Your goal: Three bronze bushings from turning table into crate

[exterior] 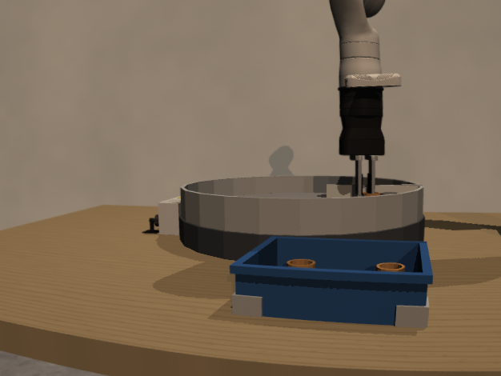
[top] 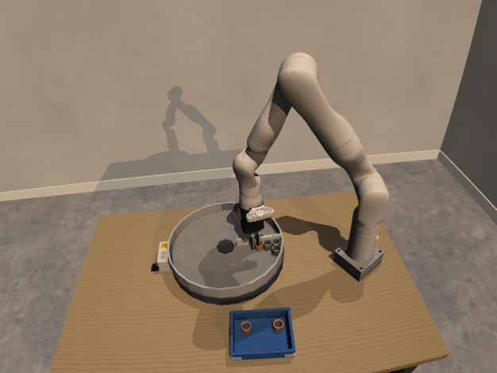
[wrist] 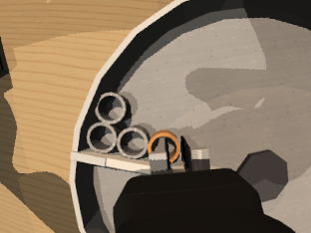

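Three bronze bushings [top: 259, 248] [exterior: 301, 262] [wrist: 151, 144], three grey.

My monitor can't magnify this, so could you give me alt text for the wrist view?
One bronze bushing stands on the turning table, one finger of the partly open hand over its hole, the other outside its rim. Three grey bushings cluster beside it, near a pale bar.

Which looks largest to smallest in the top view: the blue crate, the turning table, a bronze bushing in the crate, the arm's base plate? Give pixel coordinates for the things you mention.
1. turning table [top: 200, 273] [exterior: 282, 214] [wrist: 219, 42]
2. blue crate [top: 261, 355] [exterior: 331, 297]
3. base plate [top: 360, 274]
4. bronze bushing [top: 245, 330] [exterior: 301, 265], right one alike
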### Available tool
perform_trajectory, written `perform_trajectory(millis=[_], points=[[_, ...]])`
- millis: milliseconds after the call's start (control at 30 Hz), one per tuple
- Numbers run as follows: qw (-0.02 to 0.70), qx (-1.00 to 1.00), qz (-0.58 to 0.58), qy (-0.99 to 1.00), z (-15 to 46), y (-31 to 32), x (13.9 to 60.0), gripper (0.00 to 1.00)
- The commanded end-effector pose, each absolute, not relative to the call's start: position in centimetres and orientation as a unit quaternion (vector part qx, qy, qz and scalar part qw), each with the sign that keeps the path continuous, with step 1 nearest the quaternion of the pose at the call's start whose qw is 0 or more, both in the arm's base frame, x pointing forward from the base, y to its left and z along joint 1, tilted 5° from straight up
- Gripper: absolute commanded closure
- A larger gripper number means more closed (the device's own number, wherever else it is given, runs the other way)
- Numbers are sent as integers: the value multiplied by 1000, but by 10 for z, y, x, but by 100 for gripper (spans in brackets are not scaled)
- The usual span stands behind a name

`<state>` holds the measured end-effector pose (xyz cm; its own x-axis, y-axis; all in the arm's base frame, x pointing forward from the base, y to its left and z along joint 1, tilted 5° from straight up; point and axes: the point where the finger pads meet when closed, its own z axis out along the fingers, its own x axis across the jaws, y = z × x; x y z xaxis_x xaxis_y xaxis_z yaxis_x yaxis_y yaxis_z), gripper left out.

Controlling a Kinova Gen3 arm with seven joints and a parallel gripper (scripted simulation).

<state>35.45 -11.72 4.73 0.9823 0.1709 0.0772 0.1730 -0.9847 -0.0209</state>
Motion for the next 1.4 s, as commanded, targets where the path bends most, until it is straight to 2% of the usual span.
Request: perform_trajectory(millis=[0, 1367], points=[[14, -995, -38, -86, 48, -117, 355, 60], [13, -995, -38, -86, 36, -117, 356, 60]])
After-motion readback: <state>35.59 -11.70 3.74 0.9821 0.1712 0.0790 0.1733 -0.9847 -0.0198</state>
